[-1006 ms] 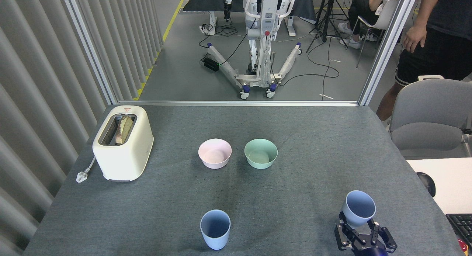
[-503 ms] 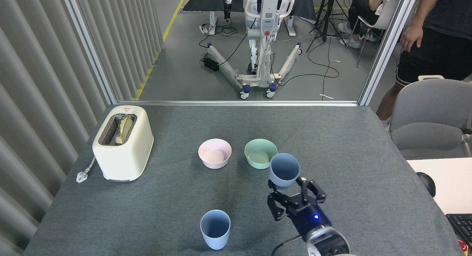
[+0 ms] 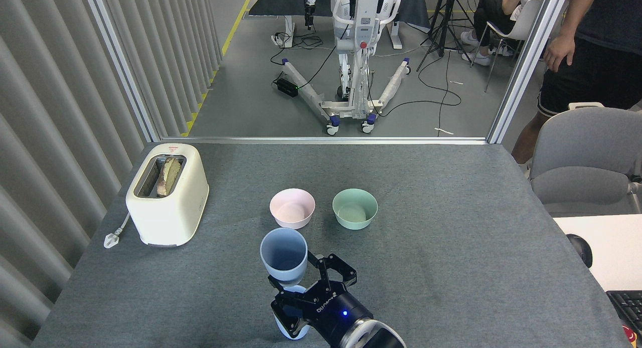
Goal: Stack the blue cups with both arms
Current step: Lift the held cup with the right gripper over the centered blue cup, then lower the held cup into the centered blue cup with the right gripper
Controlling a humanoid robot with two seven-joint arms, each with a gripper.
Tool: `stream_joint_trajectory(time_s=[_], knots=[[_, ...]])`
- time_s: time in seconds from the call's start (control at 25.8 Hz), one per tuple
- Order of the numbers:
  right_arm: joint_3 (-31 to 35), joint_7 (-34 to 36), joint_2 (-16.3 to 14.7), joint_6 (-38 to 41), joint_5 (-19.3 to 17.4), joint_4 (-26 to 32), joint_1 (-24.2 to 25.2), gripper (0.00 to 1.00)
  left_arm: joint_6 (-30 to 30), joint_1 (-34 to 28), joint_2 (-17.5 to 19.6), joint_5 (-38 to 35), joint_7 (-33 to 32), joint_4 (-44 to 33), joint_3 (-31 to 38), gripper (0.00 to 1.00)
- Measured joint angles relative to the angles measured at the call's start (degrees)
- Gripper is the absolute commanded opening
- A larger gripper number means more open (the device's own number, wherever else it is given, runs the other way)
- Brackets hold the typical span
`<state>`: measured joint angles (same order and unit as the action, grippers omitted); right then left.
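Observation:
My right gripper (image 3: 301, 285) is shut on a pale blue cup (image 3: 284, 260), holding it upright above the table near the front middle. Directly below it stands the second blue cup (image 3: 291, 331), mostly hidden behind the gripper; only parts of its rim and lower wall show. The held cup sits right over the standing one. The gripper's black body bears white lettering and a small blue light. My left arm is out of view.
A pink bowl (image 3: 292, 208) and a mint-green bowl (image 3: 354, 208) sit just behind the cups. A cream toaster (image 3: 167, 193) with bread stands at the left. A grey chair (image 3: 587, 157) and a standing person (image 3: 592, 62) are at the right.
My right gripper has carried the blue cup from the table's front right, leftward across the middle, to a spot over the other cup.

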<state>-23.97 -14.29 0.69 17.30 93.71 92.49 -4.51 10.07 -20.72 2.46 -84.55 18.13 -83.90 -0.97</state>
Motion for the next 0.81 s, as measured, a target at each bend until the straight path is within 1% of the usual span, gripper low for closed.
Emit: stream_joint_trajectory(time_s=[0.19, 0.31, 0.66, 0.74, 0.81], knots=[[-0.56, -0.37, -0.89, 0.28, 0.62, 0.64, 3.24, 0.52, 0.00, 0.02, 0.00, 0.13, 0.46, 0.58, 0.09, 1.00], [-0.33, 0.72, -1.18, 0.24, 0.66, 0.45, 4.50, 0.52, -0.02, 0.04, 0.00, 0.21, 0.80, 0.79, 0.09, 1.00], [0.07, 1.80, -1.22, -0.11, 0.50, -0.09, 5.40, 0.54, -0.07, 0.06, 0.00, 0.26, 1.01, 0.85, 0.13, 1.00], [0.16, 1.92, -1.22, -0.22, 0.46, -0.37, 5.45, 0.56, -0.07, 0.06, 0.00, 0.26, 1.02, 0.85, 0.14, 1.00], [0.23, 1.93, -1.21, -0.23, 0.44, -0.80, 5.50, 0.62, -0.07, 0.06, 0.00, 0.26, 1.04, 0.85, 0.13, 1.00]])
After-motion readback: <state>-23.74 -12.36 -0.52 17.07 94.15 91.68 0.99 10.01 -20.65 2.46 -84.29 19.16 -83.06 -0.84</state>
